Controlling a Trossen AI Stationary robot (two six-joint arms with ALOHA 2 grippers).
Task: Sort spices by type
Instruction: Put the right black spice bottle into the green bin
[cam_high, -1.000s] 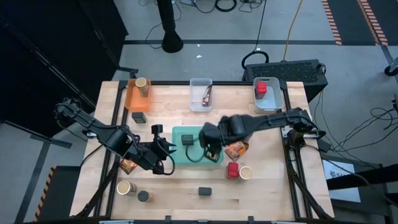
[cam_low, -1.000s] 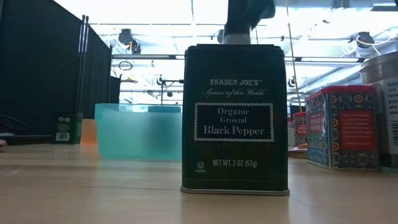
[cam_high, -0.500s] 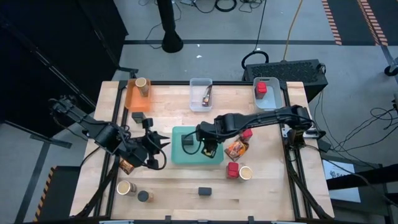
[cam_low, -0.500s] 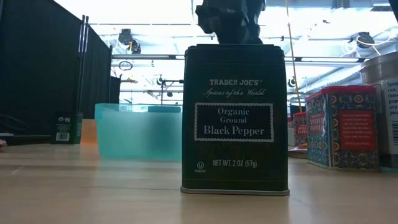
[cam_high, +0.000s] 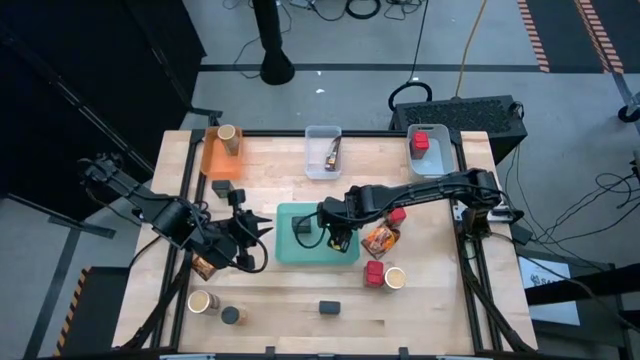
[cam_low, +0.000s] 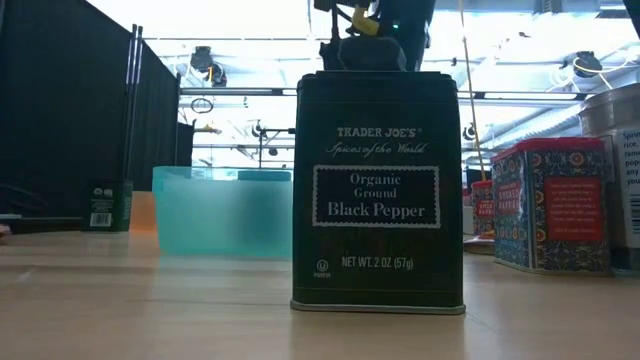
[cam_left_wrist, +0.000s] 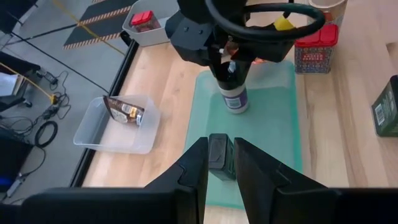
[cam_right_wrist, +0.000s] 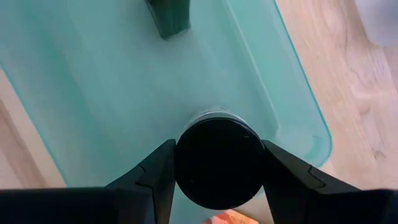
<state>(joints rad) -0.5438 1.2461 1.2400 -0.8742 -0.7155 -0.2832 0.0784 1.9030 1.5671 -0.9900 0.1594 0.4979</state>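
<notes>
A jar with a black cap (cam_right_wrist: 217, 163) and a pale label (cam_left_wrist: 236, 97) stands upright over the flat teal tray (cam_high: 290, 250), with my right gripper (cam_high: 336, 228) shut on it from above. Whether the jar's base touches the tray, I cannot tell. A dark tin stands upright on the tray's left part. My left gripper (cam_left_wrist: 219, 158) hovers just left of the tray, slanting down toward that tin, its fingers a narrow gap apart and holding nothing. My right gripper pinches the jar's black cap by its round side (cam_right_wrist: 181, 163) between its two fingers (cam_right_wrist: 281, 177). The fingers come from above and point down. The jar hangs upright below them over the teal tray.
At the far edge stand an orange bin (cam_high: 215, 160) with a tan jar, a clear bin (cam_high: 322, 160) with a packet and another (cam_high: 440, 158) with a red cube. Packets (cam_high: 380, 240), red cubes and tan jars lie right of the tray; jars and a black pepper tin (cam_low: 378, 190) stand near the front.
My right gripper has come down onto the tray area with the jar, which stays upright. My left gripper has drawn back a little toward the table's left and far side. The dark tin has stayed in place.
</notes>
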